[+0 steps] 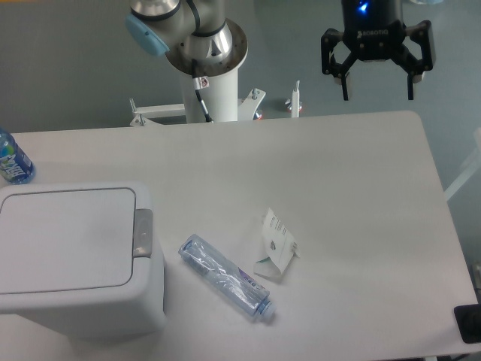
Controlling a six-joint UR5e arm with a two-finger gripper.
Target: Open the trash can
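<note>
The trash can (pixel 75 259) is a large white boxy bin at the table's front left, with its flat white lid (pixel 64 239) down. Its grey push-button (pixel 143 232) sits on the right rim. My gripper (pixel 378 96) hangs open and empty above the table's far right edge, far from the bin, with its black fingers (pixel 346 81) spread wide and pointing down.
A clear plastic bottle (pixel 225 277) lies on its side right of the bin. A crumpled white wrapper (pixel 276 246) lies next to it. A blue-labelled bottle (pixel 11 159) stands at the left edge. The arm's base column (pixel 210 75) stands behind the table.
</note>
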